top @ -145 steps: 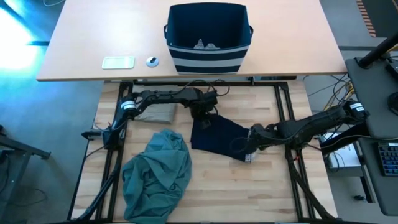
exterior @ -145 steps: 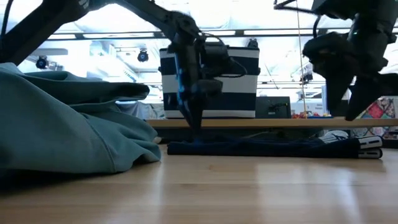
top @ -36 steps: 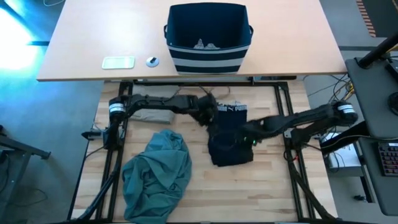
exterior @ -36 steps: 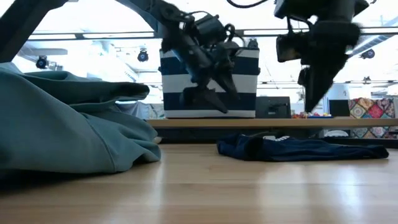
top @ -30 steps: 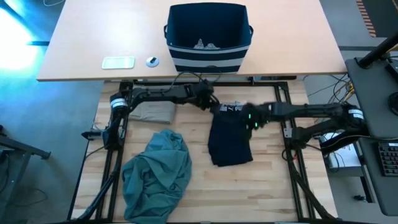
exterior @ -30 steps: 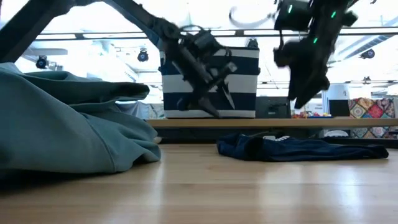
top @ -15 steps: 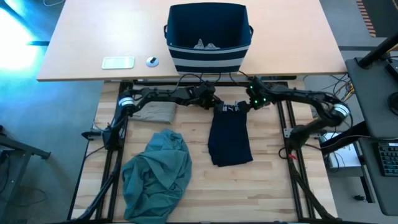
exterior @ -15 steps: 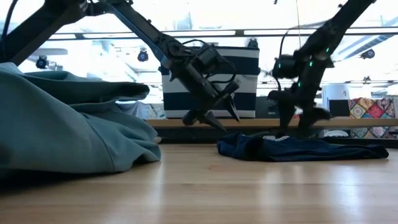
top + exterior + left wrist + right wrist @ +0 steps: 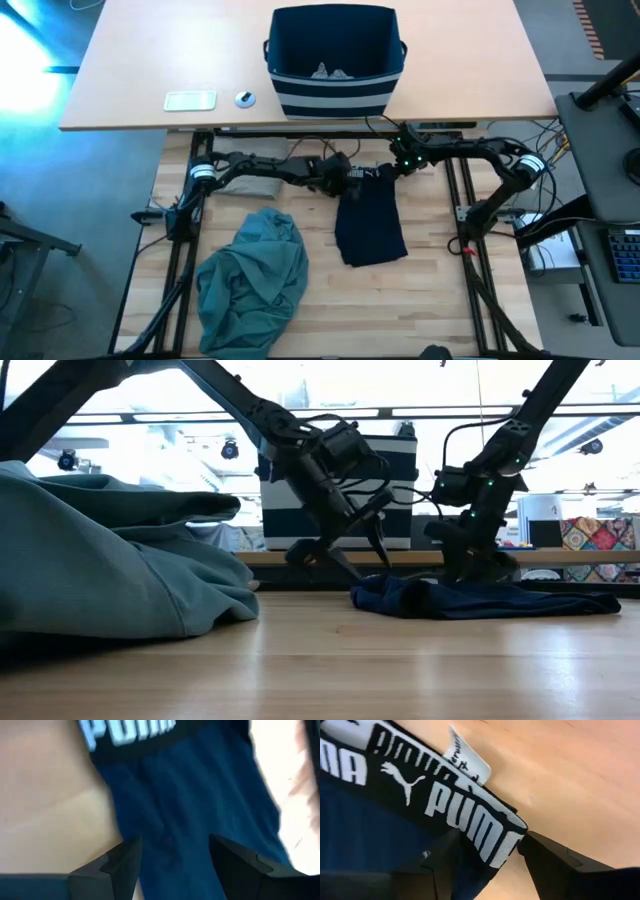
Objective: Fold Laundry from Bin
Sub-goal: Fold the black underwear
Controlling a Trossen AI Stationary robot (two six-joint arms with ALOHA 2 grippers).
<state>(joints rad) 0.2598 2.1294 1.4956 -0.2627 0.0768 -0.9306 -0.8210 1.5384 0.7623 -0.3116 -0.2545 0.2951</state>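
Note:
The navy garment (image 9: 370,220) lies flat on the wooden table. Its white-lettered waistband (image 9: 367,173) is toward the far edge. My left gripper (image 9: 345,183) is open and hangs low over the garment's far left corner, its fingers astride the navy cloth (image 9: 170,820) just below the band. My right gripper (image 9: 400,167) is open and has come down at the band's right end. The teal garment (image 9: 250,278) is bunched at the near left. The beige one (image 9: 255,181) lies folded under my left arm. The striped navy bin (image 9: 335,60) stands on the far desk with small grey pieces (image 9: 328,71) inside. My left gripper comes slanting down from the left, and the garment's left edge (image 9: 127,827) lies between its spread fingers. Whether the fingers touch the cloth I cannot tell. My right gripper slants down from the far right, with the waistband's right corner (image 9: 512,834) between its two fingers. Whether they touch it I cannot tell.
A small white flat device (image 9: 190,100) and a round disc (image 9: 245,98) lie on the far desk, left of the bin. The black frame rails (image 9: 455,200) run along the table's sides. Bare wood (image 9: 430,290) shows near and right of the navy garment.
My right gripper has swung from above the garment's right end toward the far edge. It has sunk onto the waistband's right end, rolling as it went. My left gripper has moved across to the far left corner and turned a lot. The navy garment has been turned so that its waistband is toward the far edge.

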